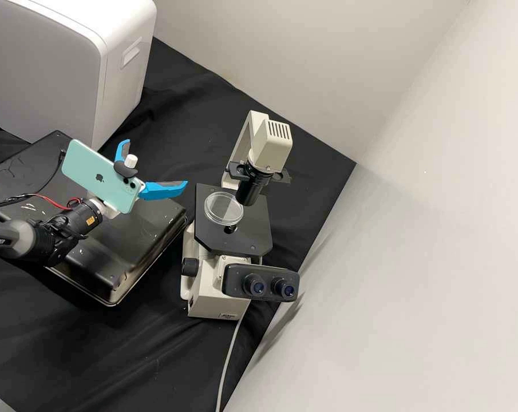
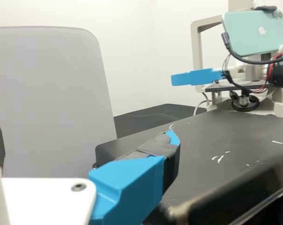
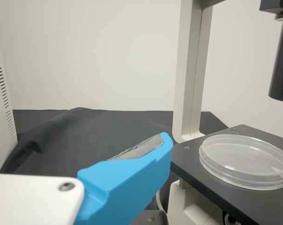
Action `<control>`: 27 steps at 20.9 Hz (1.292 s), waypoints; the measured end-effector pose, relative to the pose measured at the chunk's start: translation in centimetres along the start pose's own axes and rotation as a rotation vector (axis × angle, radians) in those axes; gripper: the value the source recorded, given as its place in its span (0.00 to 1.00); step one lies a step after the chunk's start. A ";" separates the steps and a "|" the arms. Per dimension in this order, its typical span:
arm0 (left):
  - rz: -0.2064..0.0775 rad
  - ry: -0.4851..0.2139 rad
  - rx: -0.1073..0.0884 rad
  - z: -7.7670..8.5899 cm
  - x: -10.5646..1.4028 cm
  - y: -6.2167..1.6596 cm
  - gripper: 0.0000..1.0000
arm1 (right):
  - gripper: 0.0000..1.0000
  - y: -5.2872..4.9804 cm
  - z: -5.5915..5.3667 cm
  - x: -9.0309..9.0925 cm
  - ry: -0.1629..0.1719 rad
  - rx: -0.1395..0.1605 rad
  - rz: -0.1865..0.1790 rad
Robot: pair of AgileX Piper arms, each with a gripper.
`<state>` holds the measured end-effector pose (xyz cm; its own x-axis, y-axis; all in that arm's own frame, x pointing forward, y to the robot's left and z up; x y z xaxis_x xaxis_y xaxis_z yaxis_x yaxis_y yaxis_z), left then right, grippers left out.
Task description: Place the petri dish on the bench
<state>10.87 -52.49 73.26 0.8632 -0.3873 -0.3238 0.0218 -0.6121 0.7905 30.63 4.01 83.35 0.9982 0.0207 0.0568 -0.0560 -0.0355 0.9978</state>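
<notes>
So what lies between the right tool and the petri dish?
Only a bare strip of microscope stage, seen in the right wrist view; the high view shows nothing else from right tool to petri dish.

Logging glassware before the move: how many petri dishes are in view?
1. The clear petri dish lies flat on the microscope's black stage. Others could be hidden behind equipment.

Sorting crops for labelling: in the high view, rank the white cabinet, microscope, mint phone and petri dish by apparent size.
1. white cabinet, though cropped by the frame.
2. microscope.
3. mint phone, raised above the bench, so nearness may inflate it.
4. petri dish.
</notes>
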 end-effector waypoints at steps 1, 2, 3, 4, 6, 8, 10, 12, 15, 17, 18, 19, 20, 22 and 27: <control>0.000 0.000 0.000 0.0 0.0 0.00 1.00 | 1.00 0.0 0.0 0.0 0.000 0.000 0.000; 0.000 0.000 0.000 0.0 0.0 0.00 1.00 | 1.00 0.0 0.0 0.0 0.000 0.000 0.000; 0.000 0.000 0.000 0.0 0.0 0.00 1.00 | 1.00 0.0 0.0 0.0 0.000 0.000 0.000; 0.000 0.000 0.000 0.0 0.0 0.00 1.00 | 1.00 0.0 0.0 0.0 0.000 0.000 0.000; 0.000 0.000 0.000 0.0 0.0 0.00 1.00 | 1.00 0.0 0.0 0.0 0.000 0.000 0.000; 0.000 0.000 0.000 0.0 0.0 0.00 1.00 | 1.00 0.0 0.0 0.0 0.000 0.000 0.000; 0.000 0.000 0.000 0.0 0.0 0.00 1.00 | 1.00 0.0 0.0 0.0 0.000 0.000 0.000; -0.002 0.000 0.001 0.0 0.0 -0.03 1.00 | 1.00 0.4 0.3 0.0 -0.011 -0.001 0.012; -0.011 0.001 0.009 0.0 0.1 -0.21 1.00 | 1.00 1.2 1.2 0.1 -0.021 0.004 0.056; -0.013 0.001 0.011 0.1 0.1 -0.26 1.00 | 1.00 1.7 2.0 0.1 -0.039 0.007 0.076; -0.013 0.001 0.011 0.1 0.1 -0.26 1.00 | 1.00 2.0 2.2 0.1 -0.045 0.019 0.082; -0.013 0.001 0.011 0.1 0.1 -0.26 1.00 | 1.00 2.3 2.5 0.0 -0.048 0.018 0.086; -0.014 -0.001 0.011 0.1 0.1 -0.27 1.00 | 1.00 2.6 2.7 0.0 -0.050 0.024 0.093; -0.016 -0.001 0.013 0.1 0.1 -0.32 1.00 | 1.00 3.0 3.2 -0.1 -0.057 0.027 0.106; -0.023 -0.002 0.018 0.1 0.1 -0.44 1.00 | 1.00 3.5 4.9 0.0 -0.090 0.025 0.113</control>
<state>10.91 -52.36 72.79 0.8617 -0.3745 -0.3425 0.0322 -0.6332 0.7733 30.51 -0.99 86.72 0.9837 -0.0741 0.1640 -0.1685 -0.0580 0.9840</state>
